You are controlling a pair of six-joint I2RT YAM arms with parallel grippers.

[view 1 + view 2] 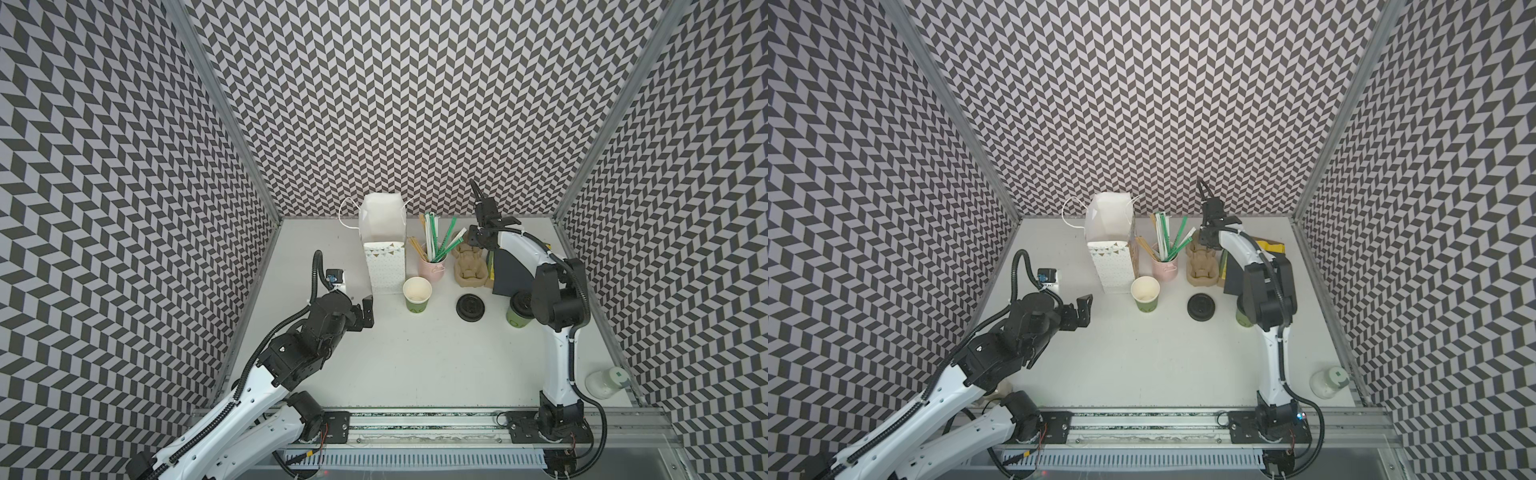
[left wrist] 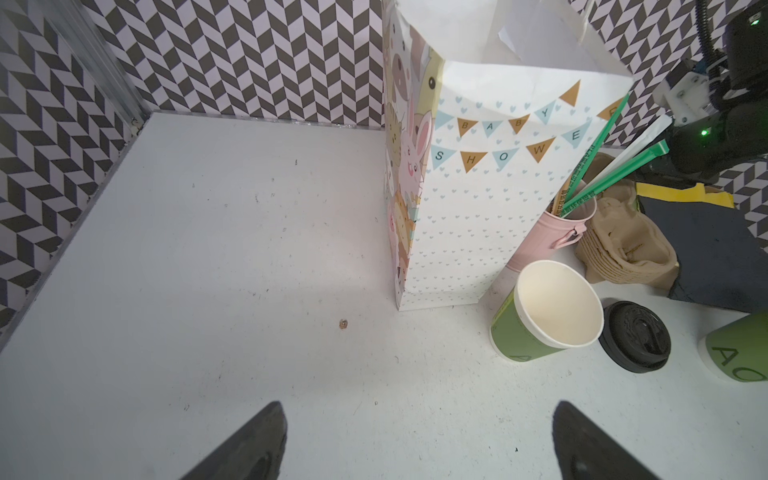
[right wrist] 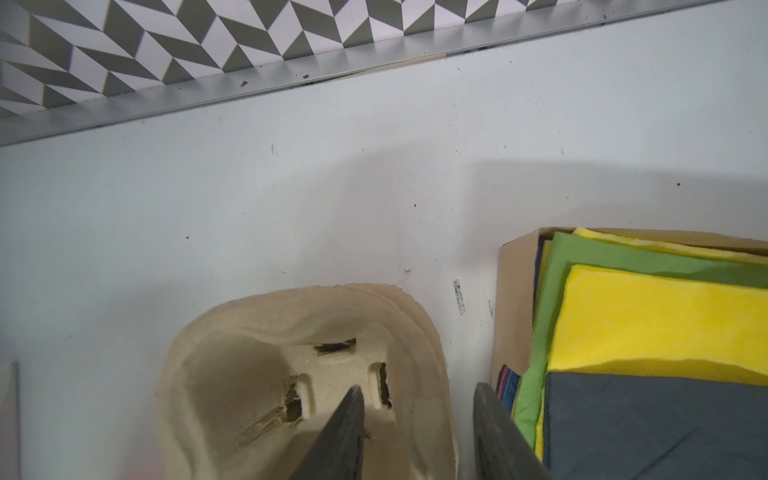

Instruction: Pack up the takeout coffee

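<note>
The takeout coffee (image 1: pixel 516 318), a green cup with a black lid on it, stands at the right, partly hidden behind my right arm; its green side (image 2: pixel 739 353) shows in the left wrist view. A twin green cup (image 1: pixel 417 295) stands open near the middle, with a loose black lid (image 1: pixel 472 307) on the table beside it. My right gripper (image 3: pixel 419 386) is open and low over a brown pulp cup carrier (image 3: pixel 291 374). One finger is inside a well and the other outside the carrier's rim. My left gripper (image 2: pixel 419 405) hangs open above bare table, left of the bag.
A tall white paper bag (image 1: pixel 384 257) stands open at the back. A pink cup of straws (image 1: pixel 432 266) is next to it. A box of coloured napkins (image 3: pixel 644 332) lies right of the carrier. A white bottle (image 1: pixel 604 380) stands at the front right.
</note>
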